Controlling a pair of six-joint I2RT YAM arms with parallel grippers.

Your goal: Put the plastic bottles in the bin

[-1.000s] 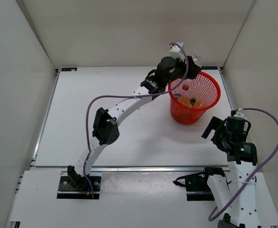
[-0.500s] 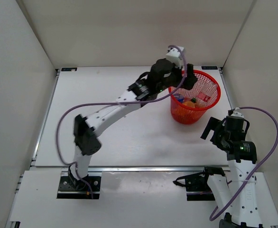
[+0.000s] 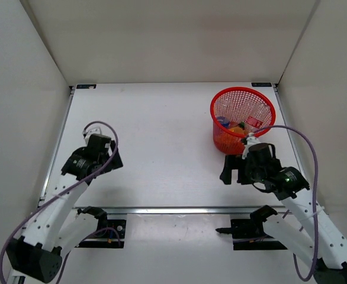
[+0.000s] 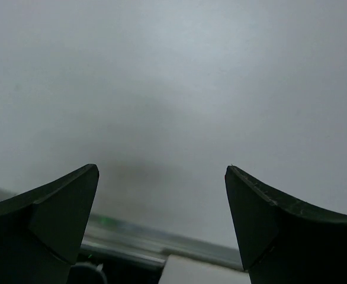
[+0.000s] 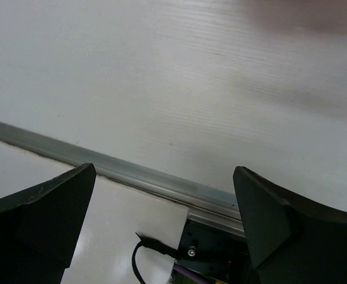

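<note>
The red mesh bin (image 3: 262, 99) stands at the table's back right. Inside it lie several plastic bottles: an orange one (image 3: 237, 128), one with a red label (image 3: 254, 122) and one with blue on it (image 3: 222, 121). No bottle shows on the table. My left gripper (image 3: 111, 161) is open and empty, above the table at the near left, far from the bin; the left wrist view (image 4: 161, 177) shows blurred table and the metal rail between its fingers. My right gripper (image 3: 230, 173) is open and empty, just in front of the bin; the right wrist view (image 5: 164, 177) shows bare table.
White walls close in the table on the left, back and right. A metal rail (image 5: 161, 184) runs along the table's near edge, with a black cable (image 5: 139, 263) and the arm mounts (image 3: 247, 226) beyond it.
My left arm has pulled back from over the bin to the near left of the table. My right arm has swung left, to just in front of the bin.
</note>
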